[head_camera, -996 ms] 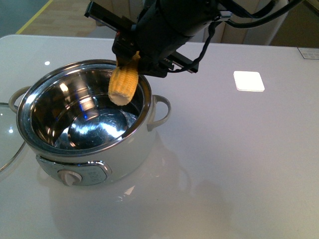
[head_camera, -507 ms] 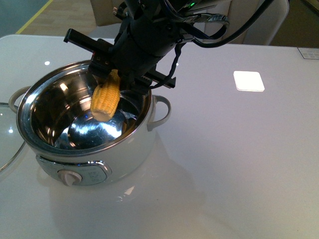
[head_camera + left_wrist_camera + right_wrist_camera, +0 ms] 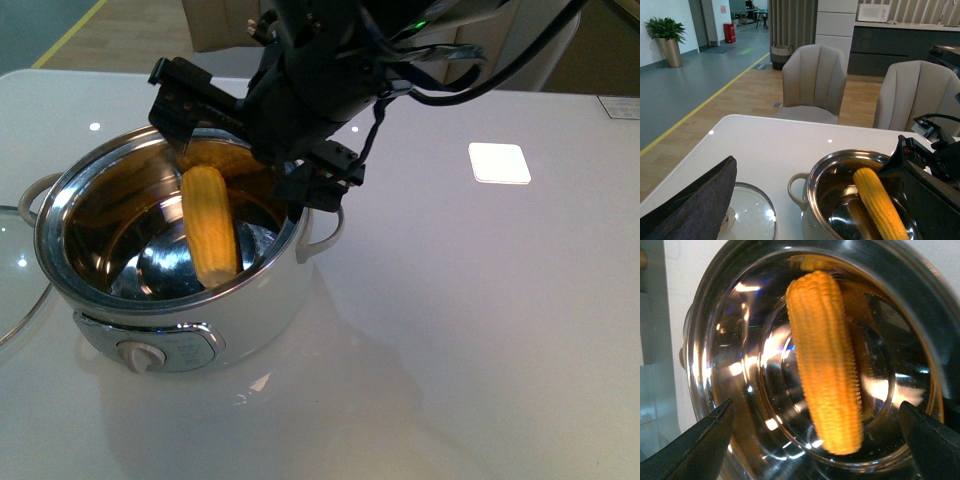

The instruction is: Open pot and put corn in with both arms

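Observation:
The white pot [image 3: 268, 300] stands uncovered on the table, its steel bowl showing. The yellow corn [image 3: 208, 235] lies lengthwise inside the bowl, free of any finger, and shows as well in the left wrist view [image 3: 880, 202] and the right wrist view [image 3: 825, 355]. My right gripper [image 3: 247, 140] hovers over the pot's far rim, open, with its fingers [image 3: 705, 437] spread wide on either side of the cob. My left gripper [image 3: 815, 190] is open and holds nothing, on the lid side of the pot.
The glass lid [image 3: 15, 270] lies flat on the table just left of the pot, also seen as lid [image 3: 752, 215]. A white square [image 3: 499, 162] sits on the table to the right. Chairs [image 3: 815, 80] stand beyond the far table edge.
The right gripper carried the corn down over the bowl, then opened. The cob has dropped out of the fingers and now rests inside the pot.

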Robot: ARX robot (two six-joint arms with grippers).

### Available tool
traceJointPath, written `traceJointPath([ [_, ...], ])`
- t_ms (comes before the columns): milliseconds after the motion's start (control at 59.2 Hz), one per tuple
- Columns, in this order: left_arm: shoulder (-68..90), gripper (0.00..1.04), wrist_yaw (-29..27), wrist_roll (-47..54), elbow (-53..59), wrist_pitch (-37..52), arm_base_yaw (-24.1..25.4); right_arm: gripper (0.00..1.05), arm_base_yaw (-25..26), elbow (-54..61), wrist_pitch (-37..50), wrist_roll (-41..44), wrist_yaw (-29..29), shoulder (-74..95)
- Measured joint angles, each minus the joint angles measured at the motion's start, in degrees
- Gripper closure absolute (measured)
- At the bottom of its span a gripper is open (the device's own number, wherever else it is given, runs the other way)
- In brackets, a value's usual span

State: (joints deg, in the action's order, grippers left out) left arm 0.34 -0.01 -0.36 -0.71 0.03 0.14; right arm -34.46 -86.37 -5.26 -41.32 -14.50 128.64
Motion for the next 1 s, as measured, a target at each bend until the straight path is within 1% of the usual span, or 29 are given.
traceJointPath([
  [84, 0.0, 0.07, 0.0, 0.0, 0.0, 0.0, 0.0, 0.09, 2.2, 3.8, 3.0, -1.3, -0.5, -3.9],
  [186, 0.0, 0.07, 0.0, 0.0, 0.0, 0.0, 0.0, 0.09, 6.8, 11.3, 8.0, -1.6, -1.3, -12.8],
  [236, 0.0, 0.07, 0.0, 0.0, 0.0, 0.0, 0.0, 0.09, 8.3, 14.1, 9.4, -1.2, -1.5, -16.0],
  [270, 0.0, 0.07, 0.0, 0.0, 0.0, 0.0, 0.0, 0.09, 10.0, 17.7, 10.6, 0.0, -1.5, -20.1],
  [456, 0.0, 0.07, 0.0, 0.0, 0.0, 0.0, 0.0, 0.09, 16.3, 31.6, 12.3, 7.6, -0.9, -34.7],
  [574, 0.0, 0.07, 0.0, 0.0, 0.0, 0.0, 0.0, 0.09, 20.0, 39.4, 12.0, 12.6, -0.7, -43.8],
  [777, 0.0, 0.07, 0.0, 0.0, 0.0, 0.0, 0.0, 0.09, 26.8, 50.5, 8.1, 21.3, -1.6, -61.7],
  [861, 0.0, 0.07, 0.0, 0.0, 0.0, 0.0, 0.0, 0.09, 30.4, 56.4, 4.0, 24.3, -1.8, -72.3],
  [946, 0.0, 0.07, 0.0, 0.0, 0.0, 0.0, 0.0, 0.09, 31.3, 58.7, 2.6, 25.4, -1.7, -77.2],
  [979, 0.0, 0.07, 0.0, 0.0, 0.0, 0.0, 0.0, 0.12, 30.8, 60.0, 6.3, 27.2, 1.7, -77.8],
  [996, 0.0, 0.07, 0.0, 0.0, 0.0, 0.0, 0.0, 0.17, 29.8, 62.7, 13.9, 29.8, 7.7, -78.4],
])
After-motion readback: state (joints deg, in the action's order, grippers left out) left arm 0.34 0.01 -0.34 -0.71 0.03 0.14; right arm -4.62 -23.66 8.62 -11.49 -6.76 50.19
